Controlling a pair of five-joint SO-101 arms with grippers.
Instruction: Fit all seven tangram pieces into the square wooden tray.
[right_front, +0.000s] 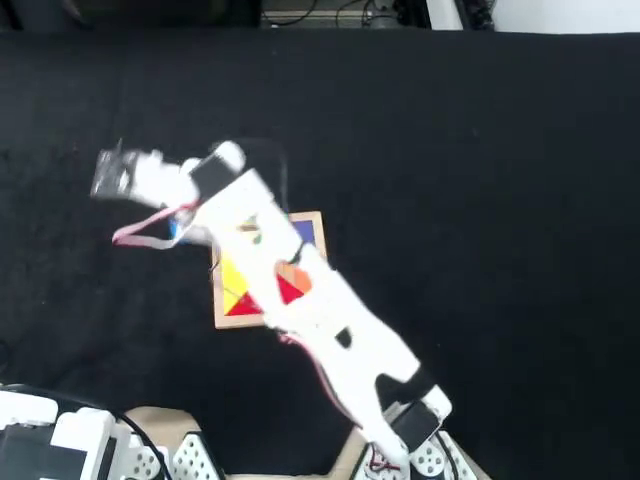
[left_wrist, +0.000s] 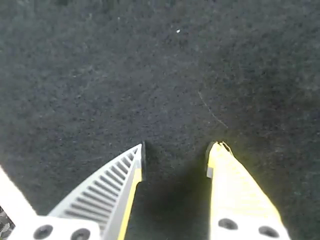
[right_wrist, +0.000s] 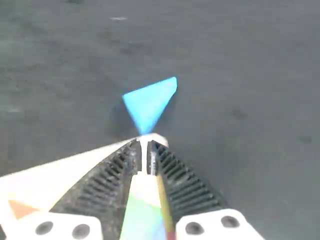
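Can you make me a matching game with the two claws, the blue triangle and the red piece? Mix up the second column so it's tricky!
Things:
1. left claw
2. right claw
3. blue triangle
4. red piece

Where or how:
A. lying in the tray
B. shut
C. open
D. lying on the cloth, outside the tray

Pairs: 1-C, 2-B, 3-D, 4-A.
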